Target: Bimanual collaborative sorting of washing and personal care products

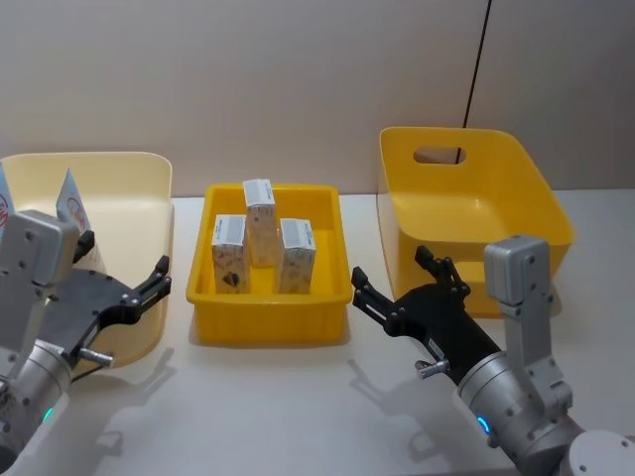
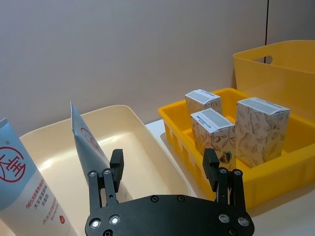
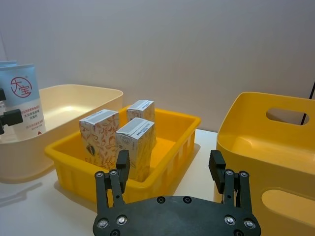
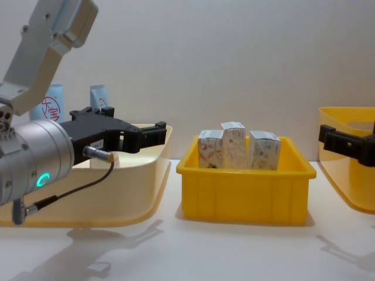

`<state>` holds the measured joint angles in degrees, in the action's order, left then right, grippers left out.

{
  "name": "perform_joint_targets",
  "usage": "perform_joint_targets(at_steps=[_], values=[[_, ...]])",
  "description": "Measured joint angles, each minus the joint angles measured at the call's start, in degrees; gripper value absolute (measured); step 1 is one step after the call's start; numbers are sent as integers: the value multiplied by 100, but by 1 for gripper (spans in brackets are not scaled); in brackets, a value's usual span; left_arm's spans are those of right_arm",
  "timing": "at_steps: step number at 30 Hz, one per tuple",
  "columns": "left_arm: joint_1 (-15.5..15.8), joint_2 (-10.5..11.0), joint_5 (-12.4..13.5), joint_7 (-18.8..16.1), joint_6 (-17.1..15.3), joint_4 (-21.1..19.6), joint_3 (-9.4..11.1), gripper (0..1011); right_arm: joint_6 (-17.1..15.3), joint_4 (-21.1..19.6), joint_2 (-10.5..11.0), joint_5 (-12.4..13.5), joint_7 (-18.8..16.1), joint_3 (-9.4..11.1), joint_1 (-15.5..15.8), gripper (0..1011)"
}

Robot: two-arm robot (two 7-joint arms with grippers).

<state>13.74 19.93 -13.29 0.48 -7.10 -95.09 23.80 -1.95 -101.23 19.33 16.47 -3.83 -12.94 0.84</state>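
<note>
Head – L gripper: black two-finger L gripper [image 1: 159,278] hovers over the near-right part of the pale-yellow shallow plastic tub [image 1: 134,188]. Jaws spread wide, nothing held.
Head – R gripper: black R gripper [image 1: 389,276] hovers above the white table [image 1: 298,407], betw. the bright-yellow shallow plastic tray [image 1: 268,322] and the deep bright-yellow plastic bin w/ handle slot [image 1: 466,213]. Wide open, empty.
Head – cartons: three small white cardboard cartons w/ orange-red swirl print [image 1: 261,223] stand upright in the tray, bunched, one behind and two in front.
L wrist – tubes: two tall light-blue soft-plastic squeeze tubes w/ red round logo [image 2: 22,189] stand in the tub, crimp end up. The tray-side tube [image 2: 88,147] is tilted. L gripper fingers [image 2: 116,164] are wide apart, nothing betw. them.
R wrist – claw: R gripper [image 3: 170,164] faces the tray, gap clear, fully open. Cartons [image 3: 100,137] lie ahead, bin just beside.
Chest – layout: tubes [image 4: 53,104] stand behind the L gripper [image 4: 153,133], inside the tub. Cartons [image 4: 233,143] poke above the tray rim. R gripper [image 4: 340,143] sits at the right edge, in front of the bin.
Handling, cartons: prob. light, thin stiff-ish card that dents if squeezed hard. Best hold: across two broad faces, upper half, from above. Take the outer ones first, as they stand close.
Handling, tubes: prob. heavier, soft and glossy, so may slip or bulge. Best hold: across the flat faces at mid-body, not the thin crimp.
</note>
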Motion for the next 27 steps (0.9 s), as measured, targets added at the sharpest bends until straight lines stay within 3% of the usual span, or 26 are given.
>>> perform_joint_targets(at_steps=[16, 27], values=[[-147, -49, -112, 76, -160, -99, -147, 1003, 0, 0, 0, 0, 0, 0, 0, 1001], [-239, -175, -142, -182, -286, -86, -399, 1003, 0, 0, 0, 0, 0, 0, 0, 1001]])
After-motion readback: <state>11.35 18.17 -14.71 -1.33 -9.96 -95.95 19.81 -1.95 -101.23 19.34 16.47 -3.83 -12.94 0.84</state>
